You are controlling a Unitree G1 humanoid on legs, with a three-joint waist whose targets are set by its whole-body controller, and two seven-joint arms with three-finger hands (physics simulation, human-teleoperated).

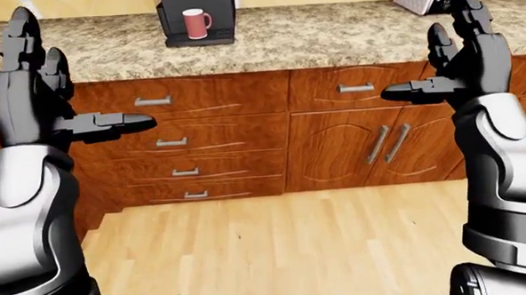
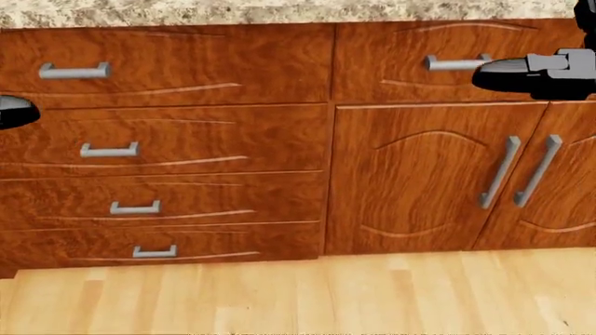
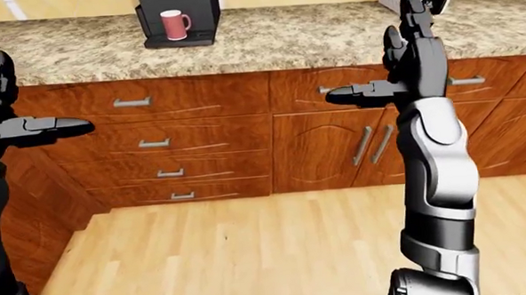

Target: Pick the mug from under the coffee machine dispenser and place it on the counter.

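both hands raised and empty, well short of the table.
mug stands under the machine on the table, at 12 o'clock in the left-eye view; left hand and right hand spread open, holding nothing; the mug handle seems to point right.
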